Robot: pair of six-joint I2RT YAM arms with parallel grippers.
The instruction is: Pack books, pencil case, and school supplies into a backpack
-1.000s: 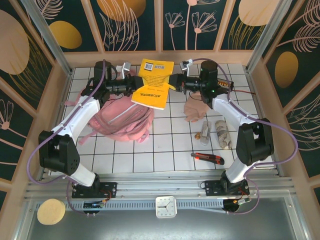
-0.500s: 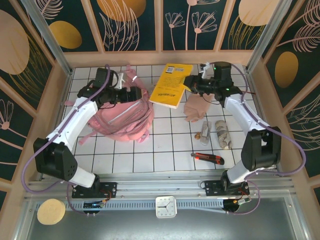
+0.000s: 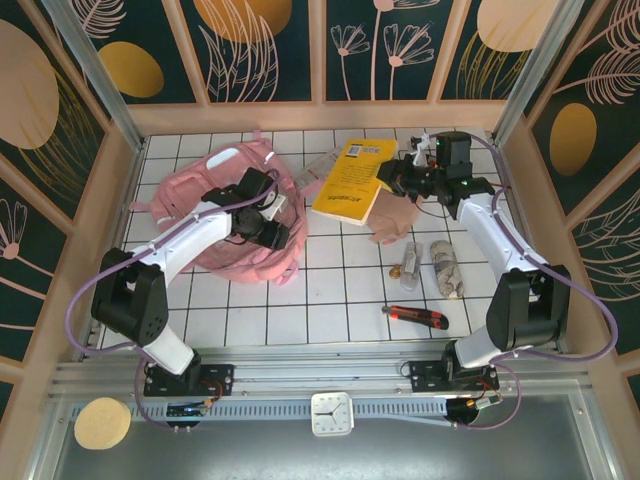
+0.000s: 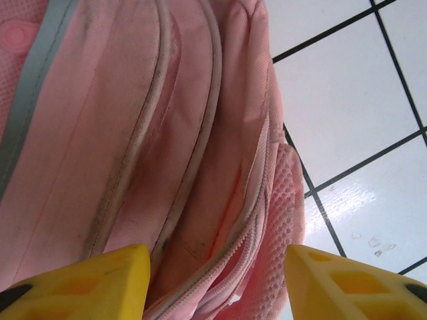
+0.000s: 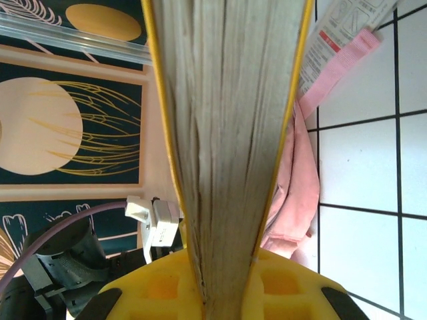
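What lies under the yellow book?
A pale-pink pouch pokes out beneath the yellow book, a white printed sheet at its left edge. Whatever lies directly below is covered.

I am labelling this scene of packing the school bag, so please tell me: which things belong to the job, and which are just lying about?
Job: large pink fabric backpack; yellow softcover book; soft pale-pink fabric pouch; flat white printed sheet; small crumpled silvery piece.
Lying about: white square clock; round yellow sponge; red-and-black cutter, possibly a supply.
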